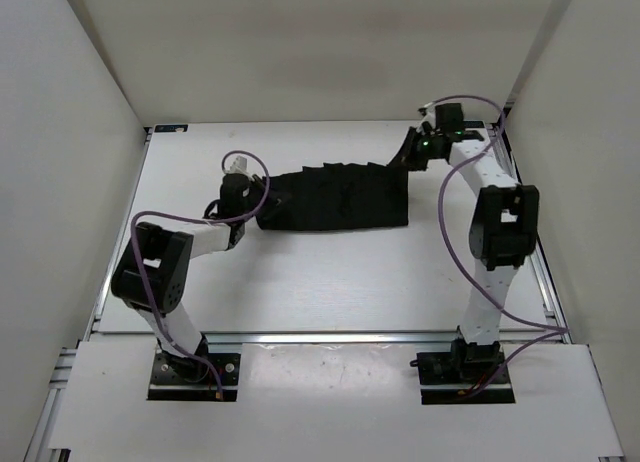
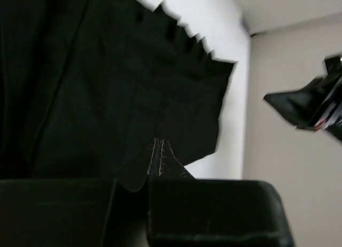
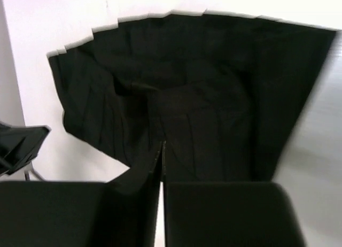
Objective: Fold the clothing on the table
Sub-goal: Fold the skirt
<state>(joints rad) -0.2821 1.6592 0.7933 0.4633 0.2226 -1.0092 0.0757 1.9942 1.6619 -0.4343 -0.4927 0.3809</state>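
surface: white table (image 1: 300,282) | on it: black pleated clothing (image 1: 340,197) — lying mid-table, toward the far edge

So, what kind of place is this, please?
Probably a robot test cell in a laboratory: left arm and right arm bolted to a white table with metal rails, plain white walls closing it in, black clothing laid out.

clothing (image 2: 133,86) cut off at left edge, right wrist view blurred

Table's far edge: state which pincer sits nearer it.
Right. The right pincer pinches the clothing's far-right corner near the table edge; the left pincer pinches its left end, farther off.
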